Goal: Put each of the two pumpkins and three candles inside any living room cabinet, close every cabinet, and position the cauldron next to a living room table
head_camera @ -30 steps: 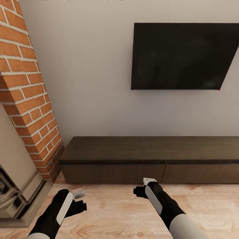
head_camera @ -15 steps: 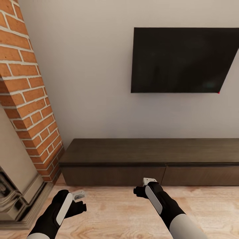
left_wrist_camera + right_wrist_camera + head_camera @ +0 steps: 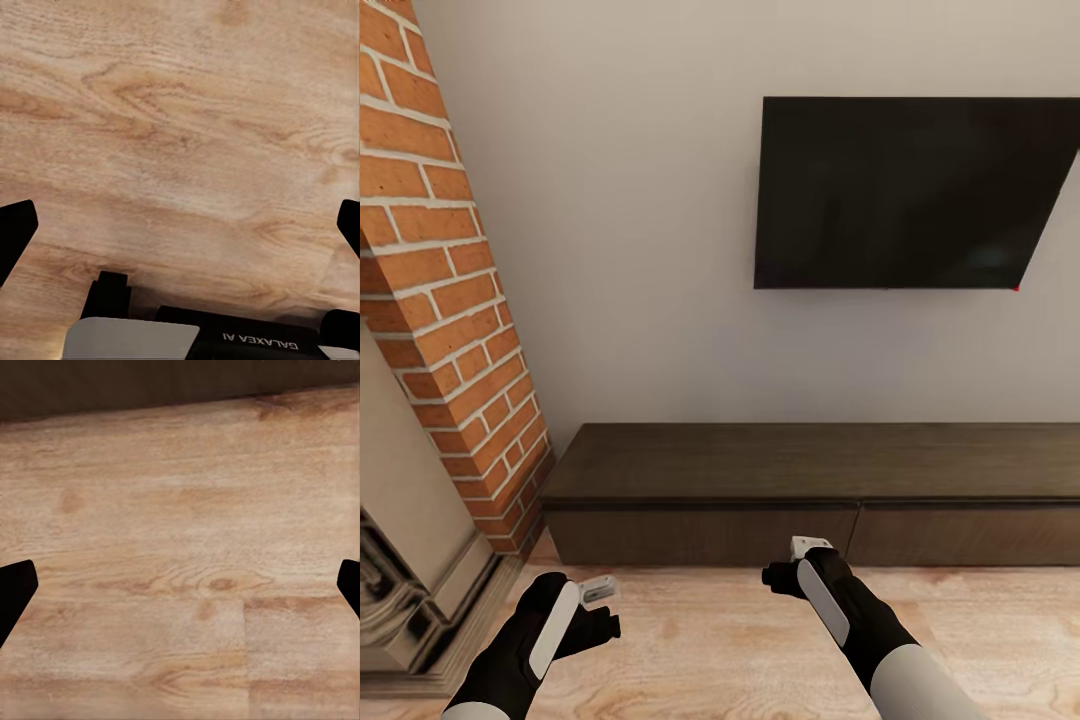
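Note:
The long low dark-brown cabinet stands against the wall ahead, and both drawer fronts that I see are shut. My left gripper hangs over the wooden floor in front of its left end, fingers spread wide, open and empty. My right gripper hovers just before the seam between the two drawers, also open, with bare floor between its fingertips. The cabinet's base shows as a dark strip in the right wrist view. The pumpkins, candles, cauldron and coffee table are out of view.
A red brick chimney with a pale stone fireplace rises at the left, close to the cabinet's end. A black television hangs on the wall above the cabinet. Light wooden floor lies under both arms.
The whole head picture has slid downward, so the camera has tilted up a little. Both arms keep their places in the picture, grippers open as before.

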`<state>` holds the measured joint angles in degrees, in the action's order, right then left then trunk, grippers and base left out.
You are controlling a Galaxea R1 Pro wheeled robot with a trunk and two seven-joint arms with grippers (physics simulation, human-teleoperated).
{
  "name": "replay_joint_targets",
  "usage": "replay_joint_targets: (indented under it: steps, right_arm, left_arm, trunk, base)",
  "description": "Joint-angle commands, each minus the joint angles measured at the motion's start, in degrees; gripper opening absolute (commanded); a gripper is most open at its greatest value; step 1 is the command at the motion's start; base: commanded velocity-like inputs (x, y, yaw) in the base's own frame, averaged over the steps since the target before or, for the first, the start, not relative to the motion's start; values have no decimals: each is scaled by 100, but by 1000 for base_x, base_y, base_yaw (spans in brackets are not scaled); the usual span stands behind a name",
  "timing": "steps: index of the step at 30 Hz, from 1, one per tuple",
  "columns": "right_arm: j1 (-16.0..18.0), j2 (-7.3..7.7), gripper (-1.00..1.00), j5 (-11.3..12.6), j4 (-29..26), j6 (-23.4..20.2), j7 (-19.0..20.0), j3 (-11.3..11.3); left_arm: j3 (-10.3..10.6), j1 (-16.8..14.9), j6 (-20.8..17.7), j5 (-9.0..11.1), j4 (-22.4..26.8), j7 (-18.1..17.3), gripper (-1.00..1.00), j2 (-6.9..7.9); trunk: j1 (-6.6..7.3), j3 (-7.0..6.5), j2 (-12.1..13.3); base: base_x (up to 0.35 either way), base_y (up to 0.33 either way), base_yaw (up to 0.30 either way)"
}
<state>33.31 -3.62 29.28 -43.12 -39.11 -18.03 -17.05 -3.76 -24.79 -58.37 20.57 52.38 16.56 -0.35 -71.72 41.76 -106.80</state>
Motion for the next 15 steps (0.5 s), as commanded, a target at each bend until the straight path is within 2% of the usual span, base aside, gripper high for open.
replay_joint_targets:
  steps: [1, 5, 9, 11, 15]
  right_arm:
    - [0, -3, 100, 3, 0, 0, 0, 0]
    - [0, -40, 100, 6, -9, 0, 1, 7]
    - [0, -62, 100, 34, -19, -4, 1, 14]
    - [0, -66, 100, 163, -20, 0, 1, 11]
    - [6, -71, 100, 440, -15, 19, -6, 2]
  left_arm:
    - [-1, 0, 0, 0, -1, -1, 100, 0]
    - [-101, 0, -6, 0, -27, -36, 100, 7]
    - [-543, 0, -7, -2, -161, -197, 100, 12]
    - [-716, 0, -11, -6, -195, -263, 100, 15]
    - [-817, 0, -15, -17, -217, -303, 100, 17]
  trunk:
    - [23, -18, 42]
    - [110, -90, 202]
    - [198, -162, 362]
    - [242, -198, 443]
    - [330, -270, 603]
  base:
    - [0, 0, 0]
    - [0, 0, 0]
    - [0, 0, 0]
    - [0, 0, 0]
    - [0, 0, 0]
